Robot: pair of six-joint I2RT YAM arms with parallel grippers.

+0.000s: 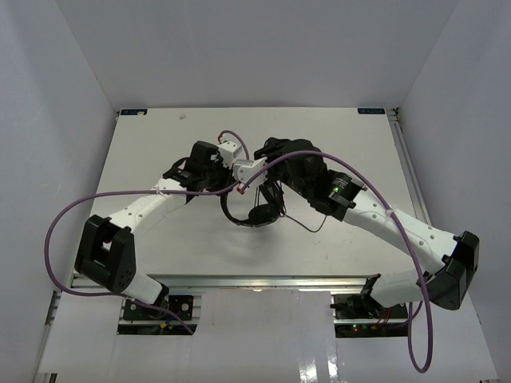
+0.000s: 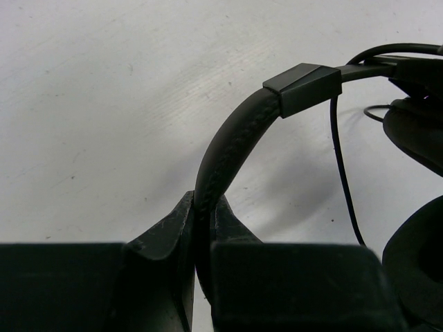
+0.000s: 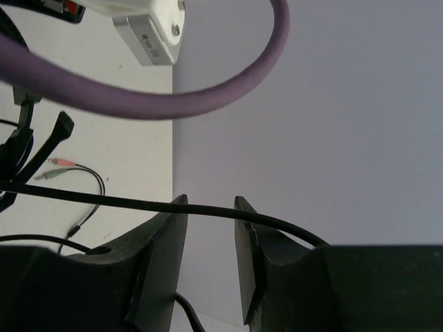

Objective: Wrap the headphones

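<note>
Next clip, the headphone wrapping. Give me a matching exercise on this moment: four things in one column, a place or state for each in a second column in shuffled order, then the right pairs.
Things:
1. left hand
2. right hand
3. pink and green plugs
4. purple cable

Places or states:
A. lying on the white table
B. jaws apart, black cord crossing their tips
C. curving through the air above the table
D. shut on the headband

Pairs: 1-D, 2-B, 3-A, 4-C
</note>
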